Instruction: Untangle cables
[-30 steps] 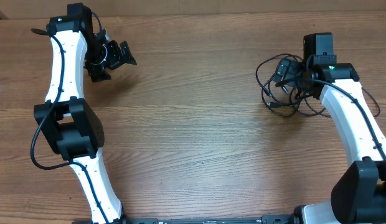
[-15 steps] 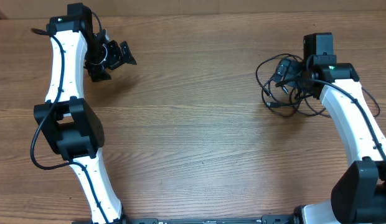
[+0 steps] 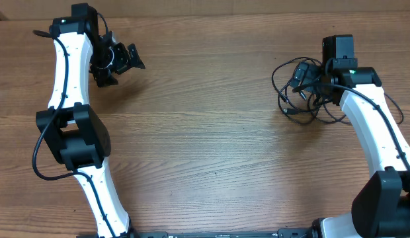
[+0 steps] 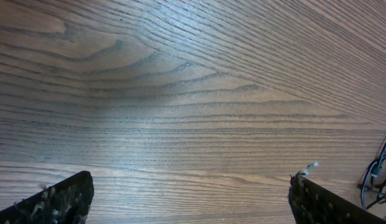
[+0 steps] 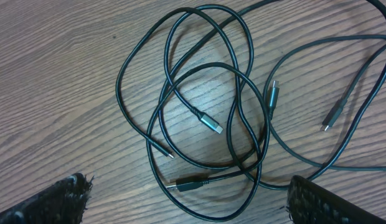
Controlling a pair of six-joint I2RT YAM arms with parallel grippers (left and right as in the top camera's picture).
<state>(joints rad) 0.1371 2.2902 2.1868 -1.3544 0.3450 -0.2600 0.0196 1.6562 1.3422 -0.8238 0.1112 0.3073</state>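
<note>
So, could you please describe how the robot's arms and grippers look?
The left arm and right arm have white curved shells, black joint housings and black wires alongside. A green light glows on the right wrist. The left gripper and right gripper each have two black, rough-textured fingers.

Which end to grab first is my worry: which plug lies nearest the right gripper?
The long black plug lowest in the right wrist view; the other ends lie farther up.

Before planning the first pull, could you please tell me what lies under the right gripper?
The cables lie in overlapping loops on the table, beneath the open right gripper. Overhead, the arm hides part of the pile.
</note>
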